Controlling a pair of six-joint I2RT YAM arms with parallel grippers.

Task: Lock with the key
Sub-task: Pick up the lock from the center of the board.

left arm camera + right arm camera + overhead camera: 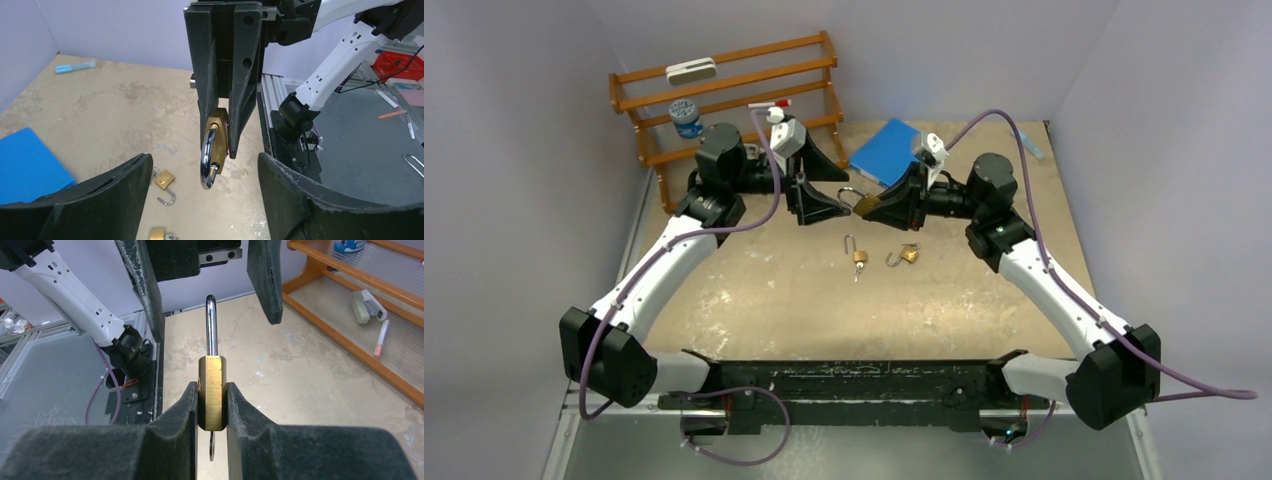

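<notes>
Horizontally, padlock [210,390] in right tool [892,207], shackle [211,325] toward left tool [836,188]

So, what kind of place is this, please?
Most likely a robotics lab test cell: two white robot arms mounted at a worn table, plain panels walling it in, and practice props, brass padlocks and a wooden rack.

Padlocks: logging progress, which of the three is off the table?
The padlock clamped in the right gripper, held in the air; the left small padlock and right small padlock lie on the table.
</notes>
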